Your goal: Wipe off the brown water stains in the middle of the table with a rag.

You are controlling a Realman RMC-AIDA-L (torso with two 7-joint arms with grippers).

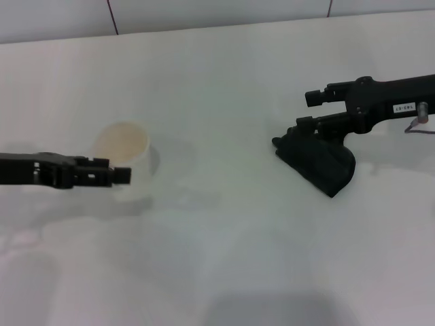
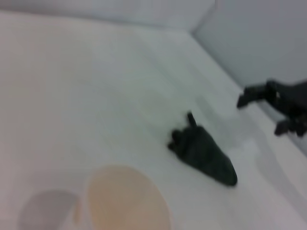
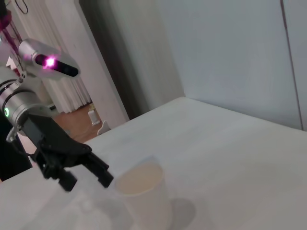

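The black rag (image 1: 321, 161) lies crumpled on the white table (image 1: 224, 251) at the right; it also shows in the left wrist view (image 2: 206, 154). My right gripper (image 1: 307, 111) hangs open just over the rag's far end, holding nothing; the left wrist view shows it (image 2: 264, 113) clear of the cloth. My left gripper (image 1: 121, 175) sits at the left beside a white paper cup (image 1: 126, 149), its fingers (image 3: 102, 174) spread open and empty. I cannot make out the brown water stains in any view.
The paper cup (image 3: 146, 194) has a tan inside and stands right by the left gripper. A wall (image 1: 217, 13) runs along the table's far edge. Faint wet sheen (image 1: 194, 197) marks the table's middle.
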